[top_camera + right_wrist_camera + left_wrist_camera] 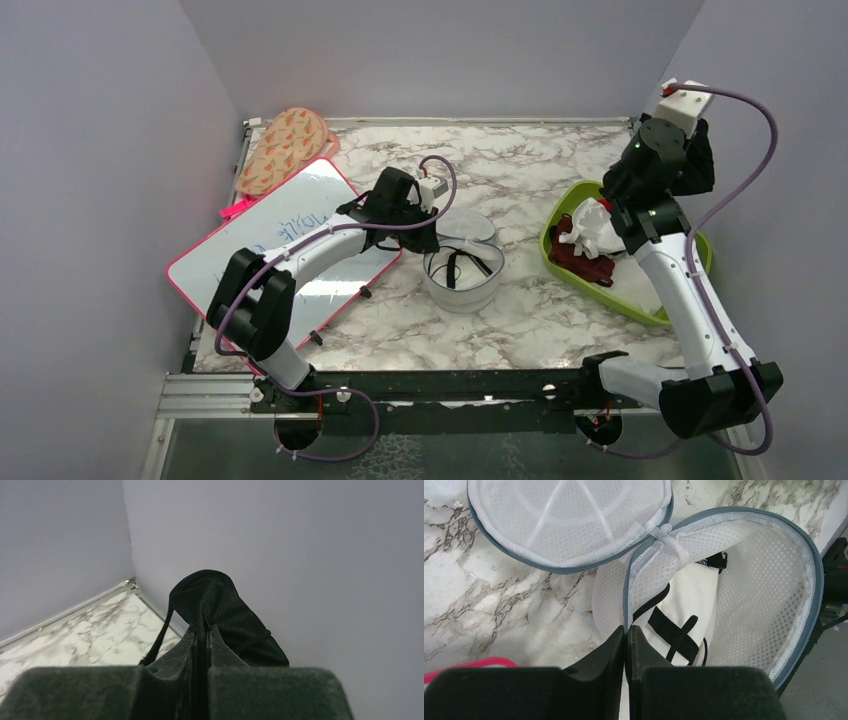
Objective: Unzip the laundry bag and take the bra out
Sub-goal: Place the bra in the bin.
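Note:
The laundry bag [462,264] stands open mid-table, its lid [569,520] flipped back beside it. My left gripper [626,630] is shut on the bag's grey-zippered rim [626,595], at its left side in the top view [428,238]. A white garment with black straps [681,615] lies inside the bag. My right gripper [202,630] is shut on the black bra [220,605] and holds it high by the right wall, above the lime-green tray [556,222]. The bra hangs dark beside the wrist [702,160].
The tray holds a white cloth [590,225] and a dark red cloth [585,262]. A pink-framed whiteboard [290,230] lies at the left under my left arm. An orange patterned mitt [285,148] lies at the back left. Walls close in on the left, back and right.

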Action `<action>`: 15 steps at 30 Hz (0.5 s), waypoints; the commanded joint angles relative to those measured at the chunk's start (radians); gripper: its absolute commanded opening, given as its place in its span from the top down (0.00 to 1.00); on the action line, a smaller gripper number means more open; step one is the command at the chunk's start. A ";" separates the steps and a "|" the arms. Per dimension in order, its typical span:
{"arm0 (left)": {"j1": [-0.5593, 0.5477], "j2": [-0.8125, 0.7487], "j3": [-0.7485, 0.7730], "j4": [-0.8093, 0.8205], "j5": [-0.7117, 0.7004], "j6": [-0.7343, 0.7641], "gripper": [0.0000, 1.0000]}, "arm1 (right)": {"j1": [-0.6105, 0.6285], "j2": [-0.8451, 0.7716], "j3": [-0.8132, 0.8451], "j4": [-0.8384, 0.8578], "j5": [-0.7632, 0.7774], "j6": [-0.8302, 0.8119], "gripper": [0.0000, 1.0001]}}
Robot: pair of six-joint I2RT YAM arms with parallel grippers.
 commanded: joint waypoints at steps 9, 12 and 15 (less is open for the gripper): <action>-0.007 -0.067 0.002 0.034 -0.018 0.002 1.00 | -0.095 0.014 -0.278 -0.030 0.056 0.284 0.99; -0.006 -0.072 0.002 0.036 -0.022 0.003 1.00 | -0.095 0.067 -0.383 0.027 0.078 0.319 0.99; -0.006 -0.082 -0.001 0.040 -0.026 0.009 1.00 | -0.096 0.134 -0.407 -0.060 0.076 0.490 0.99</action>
